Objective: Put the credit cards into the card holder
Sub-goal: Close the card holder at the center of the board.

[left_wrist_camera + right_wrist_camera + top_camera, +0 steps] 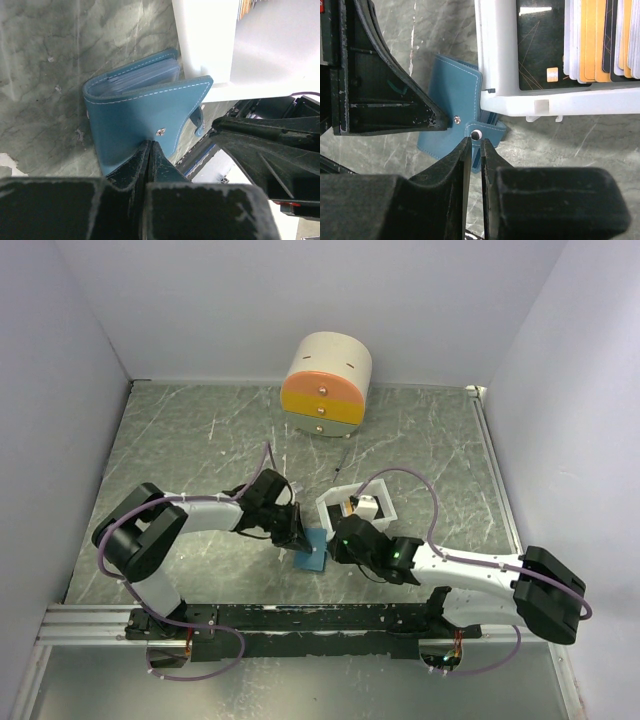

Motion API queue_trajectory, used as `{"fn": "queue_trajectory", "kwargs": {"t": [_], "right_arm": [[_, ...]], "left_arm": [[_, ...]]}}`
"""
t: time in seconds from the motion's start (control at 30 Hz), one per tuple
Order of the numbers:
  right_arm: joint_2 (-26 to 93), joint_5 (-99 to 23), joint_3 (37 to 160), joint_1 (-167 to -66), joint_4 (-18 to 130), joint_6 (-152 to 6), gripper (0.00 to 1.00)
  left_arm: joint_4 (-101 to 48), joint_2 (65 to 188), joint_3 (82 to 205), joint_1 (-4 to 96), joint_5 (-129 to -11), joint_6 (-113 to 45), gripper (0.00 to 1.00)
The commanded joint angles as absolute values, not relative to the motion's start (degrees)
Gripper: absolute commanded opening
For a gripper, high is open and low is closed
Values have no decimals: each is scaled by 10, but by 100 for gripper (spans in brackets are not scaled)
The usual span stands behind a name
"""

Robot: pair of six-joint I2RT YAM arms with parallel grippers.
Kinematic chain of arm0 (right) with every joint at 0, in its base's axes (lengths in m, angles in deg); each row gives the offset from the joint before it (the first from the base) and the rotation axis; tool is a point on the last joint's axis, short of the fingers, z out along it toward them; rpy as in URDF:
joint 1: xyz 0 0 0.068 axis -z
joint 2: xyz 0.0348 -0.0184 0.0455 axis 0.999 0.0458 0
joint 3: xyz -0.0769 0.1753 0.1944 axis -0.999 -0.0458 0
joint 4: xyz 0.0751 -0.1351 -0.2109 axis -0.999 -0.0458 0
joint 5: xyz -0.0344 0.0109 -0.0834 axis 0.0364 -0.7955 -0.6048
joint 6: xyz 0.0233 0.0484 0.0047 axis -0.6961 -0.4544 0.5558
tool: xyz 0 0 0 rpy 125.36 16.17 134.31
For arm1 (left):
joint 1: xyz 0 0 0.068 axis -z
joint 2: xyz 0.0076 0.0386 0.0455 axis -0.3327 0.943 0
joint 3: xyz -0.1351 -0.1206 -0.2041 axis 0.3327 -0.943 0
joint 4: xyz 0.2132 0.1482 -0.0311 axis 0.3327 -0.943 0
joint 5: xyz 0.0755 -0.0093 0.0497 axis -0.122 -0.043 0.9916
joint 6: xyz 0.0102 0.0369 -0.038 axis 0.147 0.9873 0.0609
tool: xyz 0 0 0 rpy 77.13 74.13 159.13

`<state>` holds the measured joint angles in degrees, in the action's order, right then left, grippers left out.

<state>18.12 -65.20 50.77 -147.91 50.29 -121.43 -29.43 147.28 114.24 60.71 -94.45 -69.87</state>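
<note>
The light-blue card holder (314,554) lies on the table against the near-left corner of a white tray (386,508). In the left wrist view its cover (140,115) is lifted and inner slots (145,77) show. My left gripper (150,144) is shut against the cover's face beside the snap stud. My right gripper (477,140) is nearly shut, with a thin slit, its tips just below the darker tab (490,131); nothing shows clamped between them. The credit cards (592,40), orange-tan, whitish and dark, stand in the tray, with a black card (540,45) in front.
A round cream drawer box (325,385) with orange and yellow fronts stands at the back. A thin dark stick (343,458) lies between it and the tray. A black rail (300,618) runs along the near edge. Walls close in the left, right and back.
</note>
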Motion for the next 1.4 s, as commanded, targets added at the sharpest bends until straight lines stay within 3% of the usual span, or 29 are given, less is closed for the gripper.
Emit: {"fn": "queue_trajectory", "kwargs": {"t": [0.0, 0.3, 0.93, 1.37], "right_arm": [[187, -652, 496, -1477, 532, -1230, 13], [196, -648, 491, -1476, 541, -1241, 16], [174, -577, 448, -1440, 606, -1247, 15], [119, -542, 400, -1396, 613, -1229, 24]], "left_arm": [[-340, 1459, 1180, 615, -892, -689, 8], [-421, 1472, 1247, 614, -808, -666, 9], [-365, 1467, 1174, 622, -815, -695, 9], [-420, 1388, 1166, 639, -790, -700, 21]]}}
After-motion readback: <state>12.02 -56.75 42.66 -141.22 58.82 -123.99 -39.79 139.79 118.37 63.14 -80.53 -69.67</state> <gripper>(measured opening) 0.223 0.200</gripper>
